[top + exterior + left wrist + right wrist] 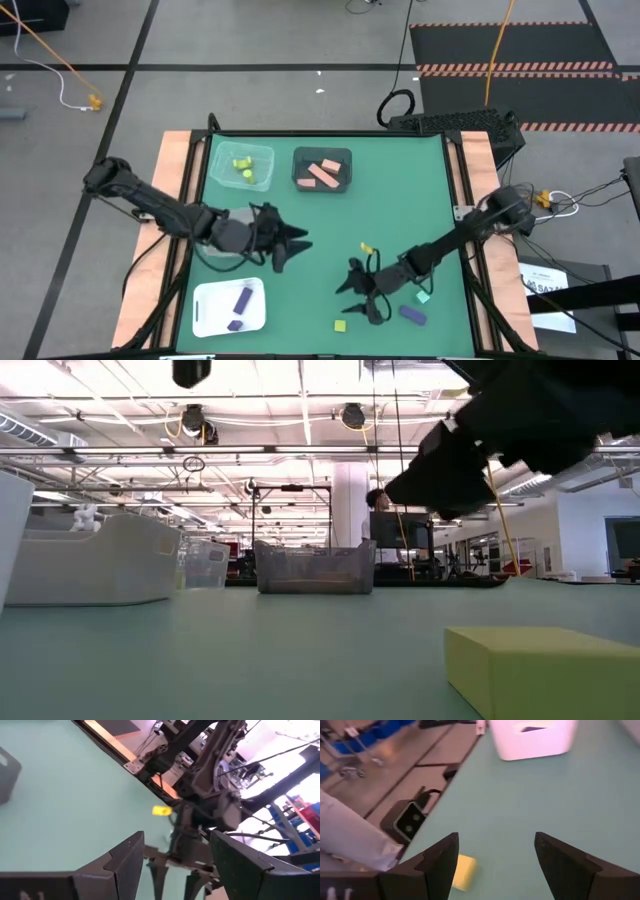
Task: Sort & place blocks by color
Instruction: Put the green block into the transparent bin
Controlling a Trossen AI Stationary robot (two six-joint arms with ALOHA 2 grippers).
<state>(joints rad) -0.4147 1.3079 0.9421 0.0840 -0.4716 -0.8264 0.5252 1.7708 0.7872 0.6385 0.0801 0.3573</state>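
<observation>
Overhead: green table [330,215] in the centre of the frame, two dark arms reaching in from left and right.

Left end effector [298,243] just left of centre, fingers spread open and empty, pointing toward the right of the frame. Left wrist fingers [125,862] wide apart over bare green.

Right end effector [355,295] at lower centre, fingers also spread open, holding nothing. Right wrist view: dark fingers [440,860] apart above the table, a yellow-green block [461,872] just beside one finger, touching or not impossible to tell.

Already sorted: yellow-green blocks [243,167] in the clear bin [222,153] at upper left; salmon-orange blocks [323,173] in the dark bin [298,180] beside it, upper centre; purple blocks [241,303] in the white tray [205,310] at lower left.

Loose on the table, lower right area: the yellow-green cube [340,326] near the bottom edge, a purple block [412,315] right of the right end effector, a mint-teal block [423,297] just above that, a small yellow piece [366,247] near centre.

Low view: the yellow-green cube [545,670] large at lower right, bins in the distance, a person at a desk far behind.
</observation>
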